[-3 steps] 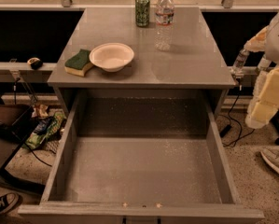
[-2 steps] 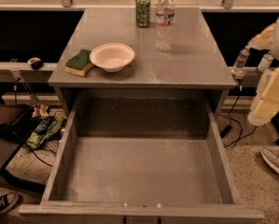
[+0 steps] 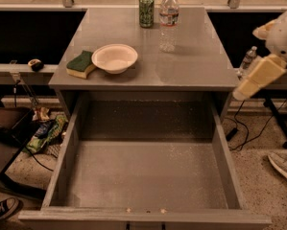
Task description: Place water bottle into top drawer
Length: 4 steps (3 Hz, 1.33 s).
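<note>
Grey counter fills the middle of my view, with dark openings behind it on both sides and a pale speckled floor around its base. Toward the counter's far edge, a little right of centre, the water bottle stands upright: clear ribbed plastic, a white cap, and a red, white and dark label band. Just to its left, near it but apart, stands a green drink can, much shorter. At the counter's front left sits a white bowl, and close against its left side lies a sponge, green on top and yellow beneath; I cannot tell whether the two touch.

Below the counter's front edge the top drawer is pulled far out toward me, nearly as wide as the counter, with tall grey side walls and a speckled grey floor.

My gripper hangs off the counter's right side, beyond its front right corner and well apart from the water bottle, its cream body angled down and to the left. It is open.

Just behind it a small clear bottle stands on a ledge. A black cable trails over the floor on the right, a shoe shows at the right edge, and a sneaker sits in the bottom left corner.
</note>
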Available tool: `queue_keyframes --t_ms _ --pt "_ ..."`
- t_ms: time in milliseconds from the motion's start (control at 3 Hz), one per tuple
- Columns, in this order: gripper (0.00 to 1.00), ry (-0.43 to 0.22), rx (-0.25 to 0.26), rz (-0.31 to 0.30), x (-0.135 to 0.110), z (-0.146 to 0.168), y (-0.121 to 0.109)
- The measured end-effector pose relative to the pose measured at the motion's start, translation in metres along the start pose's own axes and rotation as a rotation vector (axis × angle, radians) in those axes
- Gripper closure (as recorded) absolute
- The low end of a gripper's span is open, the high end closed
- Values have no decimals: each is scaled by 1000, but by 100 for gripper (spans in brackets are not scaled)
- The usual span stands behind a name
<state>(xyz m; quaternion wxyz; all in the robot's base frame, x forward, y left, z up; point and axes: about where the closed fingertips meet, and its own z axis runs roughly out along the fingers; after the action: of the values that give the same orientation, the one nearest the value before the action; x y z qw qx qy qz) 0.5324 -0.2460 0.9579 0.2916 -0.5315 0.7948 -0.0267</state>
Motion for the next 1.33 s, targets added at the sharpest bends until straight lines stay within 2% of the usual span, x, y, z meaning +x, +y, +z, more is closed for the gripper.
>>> queue_keyframes --t_ms 333,667,1000,1333 --pt "0 -224 118 102 -8 46 -69" --pt "0 -407 197 170 -16 72 -117" --pt "0 -595 192 191 -46 106 -153" --pt "0 -615 219 207 -40 102 -169"
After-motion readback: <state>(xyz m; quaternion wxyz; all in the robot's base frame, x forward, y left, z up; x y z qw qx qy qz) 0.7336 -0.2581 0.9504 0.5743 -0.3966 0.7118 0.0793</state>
